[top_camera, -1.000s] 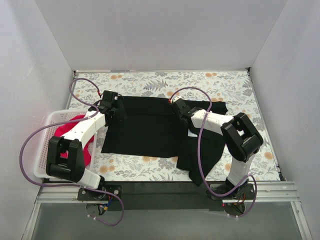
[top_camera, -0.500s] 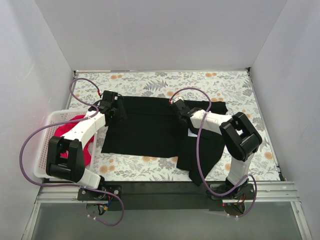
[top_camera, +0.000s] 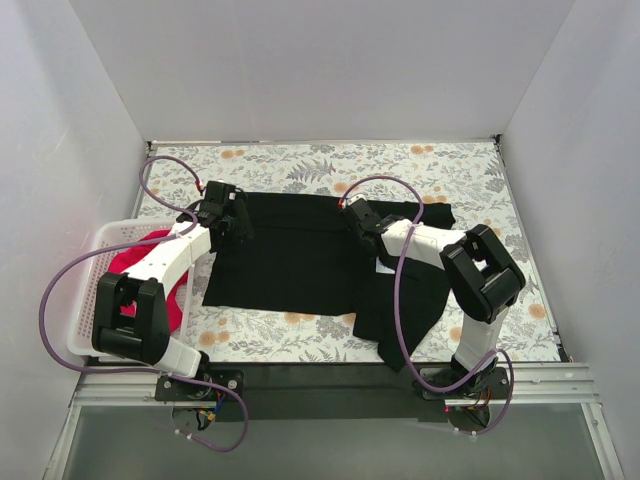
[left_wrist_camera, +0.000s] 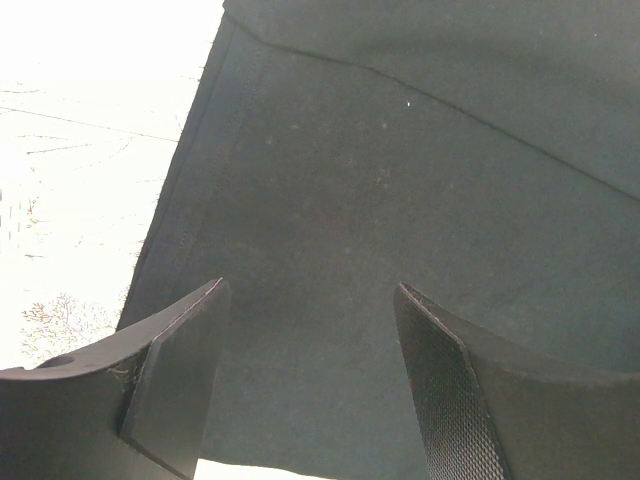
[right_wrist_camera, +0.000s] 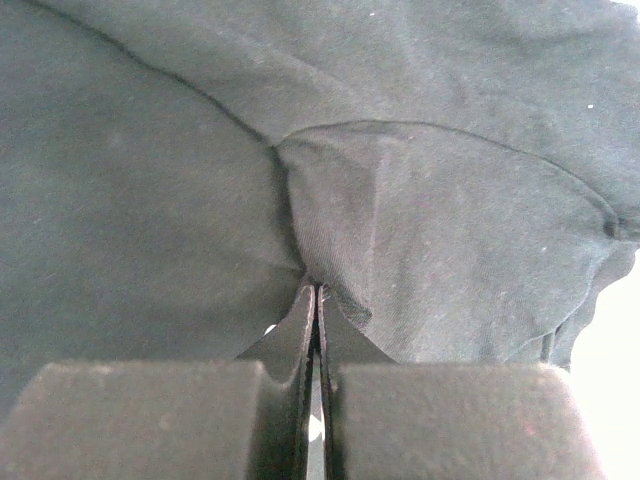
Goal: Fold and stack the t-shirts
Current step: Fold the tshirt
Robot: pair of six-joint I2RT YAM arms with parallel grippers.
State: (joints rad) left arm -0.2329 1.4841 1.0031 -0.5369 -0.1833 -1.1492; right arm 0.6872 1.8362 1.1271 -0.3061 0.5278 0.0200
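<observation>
Black t-shirt (top_camera: 290,255) lies spread on the desk (top_camera: 300,165), and we judge the fold just starting: right gripper (right_wrist_camera: 317,290) with jaws clamped on a cloth pucker, left gripper (left_wrist_camera: 310,300) with jaws apart over the side hem, needing to close before we lift.

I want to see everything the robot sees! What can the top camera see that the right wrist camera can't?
Only the top camera shows the white basket with the red-pink t-shirt in it, the flowery table, and the left gripper at the far left. Only the right wrist camera shows, up close, the right gripper shut, pinching a wrinkle of dark cloth at its tips. Both show the black t-shirt.
</observation>
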